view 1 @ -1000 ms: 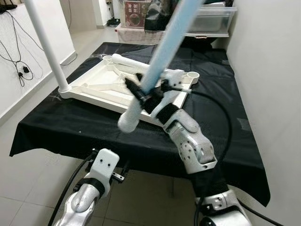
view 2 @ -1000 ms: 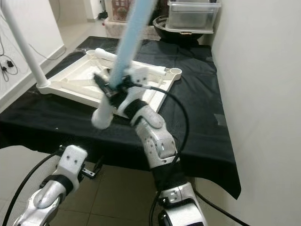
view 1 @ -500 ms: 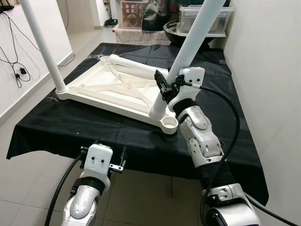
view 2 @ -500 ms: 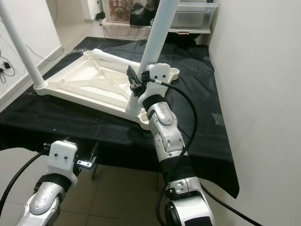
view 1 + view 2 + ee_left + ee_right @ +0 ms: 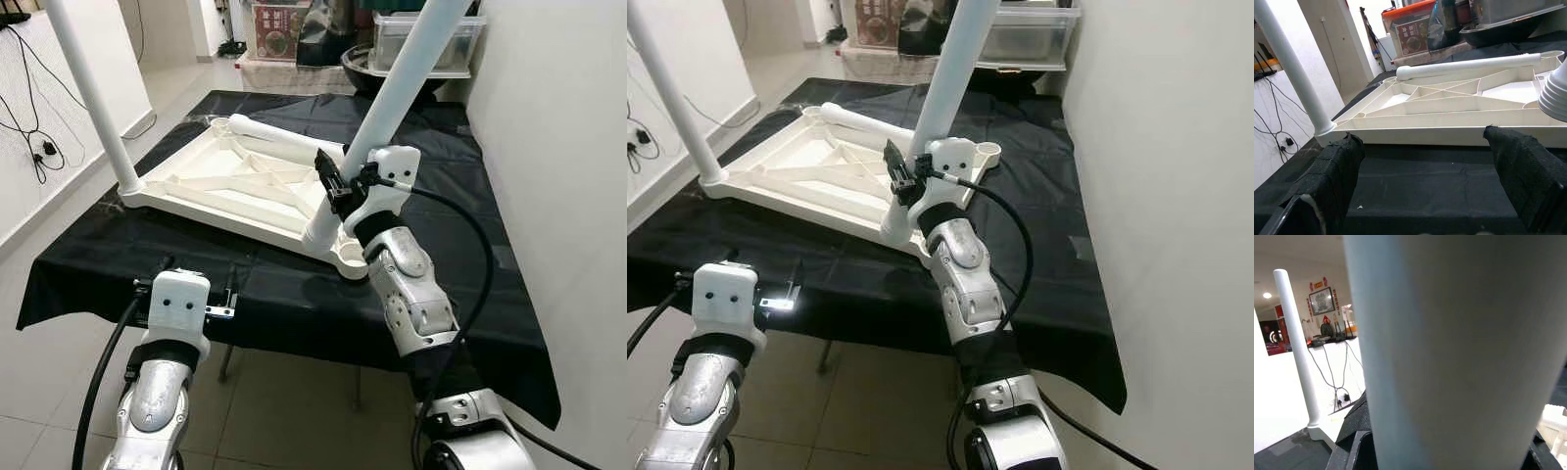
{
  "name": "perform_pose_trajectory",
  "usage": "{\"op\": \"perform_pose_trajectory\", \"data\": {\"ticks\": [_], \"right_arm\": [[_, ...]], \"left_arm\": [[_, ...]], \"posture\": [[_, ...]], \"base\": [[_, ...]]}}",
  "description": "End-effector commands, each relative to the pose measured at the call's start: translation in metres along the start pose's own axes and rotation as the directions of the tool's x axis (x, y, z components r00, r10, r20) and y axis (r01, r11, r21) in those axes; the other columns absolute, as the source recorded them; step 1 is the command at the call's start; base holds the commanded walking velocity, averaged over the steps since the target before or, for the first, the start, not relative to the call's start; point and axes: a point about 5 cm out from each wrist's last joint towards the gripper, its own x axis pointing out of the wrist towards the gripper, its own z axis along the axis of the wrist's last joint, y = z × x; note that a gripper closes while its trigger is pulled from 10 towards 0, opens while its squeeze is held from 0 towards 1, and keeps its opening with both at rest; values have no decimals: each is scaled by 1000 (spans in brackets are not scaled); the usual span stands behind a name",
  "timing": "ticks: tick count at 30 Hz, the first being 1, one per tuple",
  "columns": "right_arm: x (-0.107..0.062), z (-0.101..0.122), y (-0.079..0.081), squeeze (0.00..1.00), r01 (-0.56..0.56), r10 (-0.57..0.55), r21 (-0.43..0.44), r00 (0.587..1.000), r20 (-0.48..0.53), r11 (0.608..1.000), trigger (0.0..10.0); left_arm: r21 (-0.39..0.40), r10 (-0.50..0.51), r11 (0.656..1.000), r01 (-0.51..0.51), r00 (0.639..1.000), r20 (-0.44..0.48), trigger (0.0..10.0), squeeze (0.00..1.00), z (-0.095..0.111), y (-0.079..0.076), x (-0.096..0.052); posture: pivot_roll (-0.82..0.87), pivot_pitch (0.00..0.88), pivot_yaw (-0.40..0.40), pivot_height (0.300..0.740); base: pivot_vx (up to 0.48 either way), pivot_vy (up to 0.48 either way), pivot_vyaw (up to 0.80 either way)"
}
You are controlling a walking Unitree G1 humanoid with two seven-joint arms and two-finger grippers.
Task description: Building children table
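A red box at the far end of the room carries a picture and printing, but the writing is too small to read. A framed picture hangs on the far wall in the right wrist view; its content cannot be made out.

The tabletop lies upside down on a black cloth, its ribbed underside facing up. 1 leg stands upright in the corner socket at the robot's left. A 2nd leg lies loose across the far side of the tabletop. An open socket shows at the far right corner.

The right gripper pinches a 3rd leg low on its shaft, with the black fingers pressed against either side. This leg leans up and away to the right, and its lower end is beside the near right corner socket, not in it. In the right wrist view the leg sits directly between the fingers, very close to the camera.

The left gripper hangs at the near edge of the cloth, below and well apart from the tabletop. Its 2 fingers are spread wide with nothing between them, pointing toward the tabletop's near rim.

A clear bin and a dark bowl stand beyond the far end.
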Motion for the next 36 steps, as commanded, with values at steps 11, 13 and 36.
{"op": "perform_pose_trajectory", "data": {"ticks": [11,13,36], "right_arm": [[0,-2,8,0,-29,29,0,1000,8,1000,10000],[0,-3,9,0,-32,32,2,999,6,999,10000],[0,-4,8,0,-37,37,19,999,0,999,10000]], "left_arm": [[30,-1,1000,1,1000,4,10000,0,0,-1,0],[26,-6,1000,5,1000,2,10000,0,-1,-1,0],[26,-32,999,32,999,-9,10000,0,-3,-7,1]], "posture": [[-2,28,4,740],[-2,28,4,740],[-1,46,3,740]], "base": [[348,0,0],[369,0,0],[145,0,0]]}}
